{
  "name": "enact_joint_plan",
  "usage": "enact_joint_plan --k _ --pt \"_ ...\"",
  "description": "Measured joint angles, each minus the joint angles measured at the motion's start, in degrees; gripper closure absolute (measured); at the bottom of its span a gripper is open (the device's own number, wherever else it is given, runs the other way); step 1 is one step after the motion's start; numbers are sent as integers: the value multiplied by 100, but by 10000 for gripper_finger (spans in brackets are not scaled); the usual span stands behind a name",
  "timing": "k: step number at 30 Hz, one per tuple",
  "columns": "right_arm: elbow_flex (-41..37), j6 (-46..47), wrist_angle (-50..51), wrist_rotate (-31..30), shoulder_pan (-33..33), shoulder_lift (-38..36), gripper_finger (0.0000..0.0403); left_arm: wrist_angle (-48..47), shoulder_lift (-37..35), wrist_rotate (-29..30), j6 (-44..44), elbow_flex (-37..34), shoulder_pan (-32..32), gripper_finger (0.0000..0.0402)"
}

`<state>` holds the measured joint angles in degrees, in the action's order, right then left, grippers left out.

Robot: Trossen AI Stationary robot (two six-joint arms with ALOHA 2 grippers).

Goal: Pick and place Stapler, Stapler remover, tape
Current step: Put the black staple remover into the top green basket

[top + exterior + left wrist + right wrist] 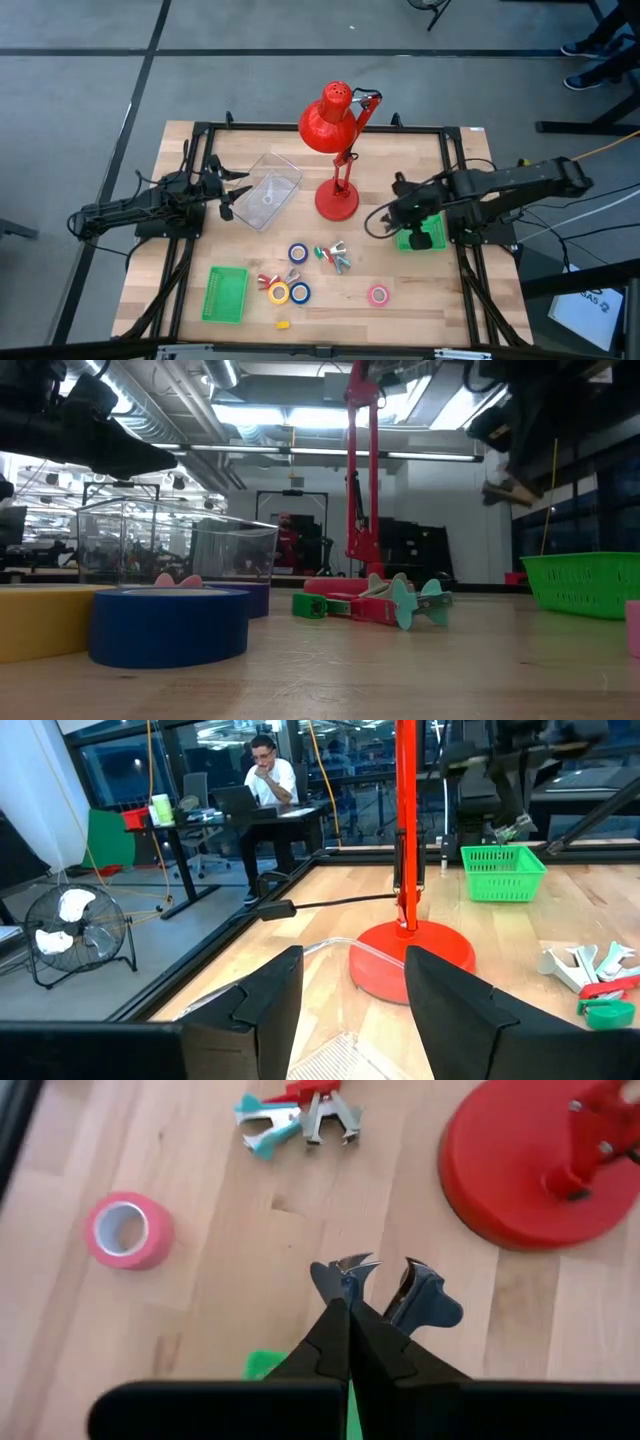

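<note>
My right gripper is shut on a dark blue staple remover, held in the air beside the green basket at the table's right. It also shows in the high view. More staple removers lie in a cluster at mid-table, with red ones further left. Tape rolls lie flat on the wood: blue, yellow, blue and pink. My left gripper is open and empty over the clear plastic box at the left. My right gripper pinches the staple remover's back end between its two fingers. The remover's metal claws point away from the fingers. The fingers slant down from the table's right side. The remover is lifted clear of the table.
A red desk lamp stands with its round base between the two arms. A second green basket sits at the near left. A small yellow piece lies near the front edge. A person sits at a desk beyond the table.
</note>
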<state>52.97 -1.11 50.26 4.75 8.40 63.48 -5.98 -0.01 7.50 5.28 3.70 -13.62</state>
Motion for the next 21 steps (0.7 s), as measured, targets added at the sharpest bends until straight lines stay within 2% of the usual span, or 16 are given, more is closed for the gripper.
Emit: enact_joint_plan --k 8,15,21 --pt "0 633 560 -4 7 -637 403 0 0 9 0 0 1 228" --pt "0 835 1143 -7 7 -837 403 -2 0 11 0 0 -1 226" --pt "-20 993 1254 -22 7 -854 403 -2 0 12 0 0 -1 228"
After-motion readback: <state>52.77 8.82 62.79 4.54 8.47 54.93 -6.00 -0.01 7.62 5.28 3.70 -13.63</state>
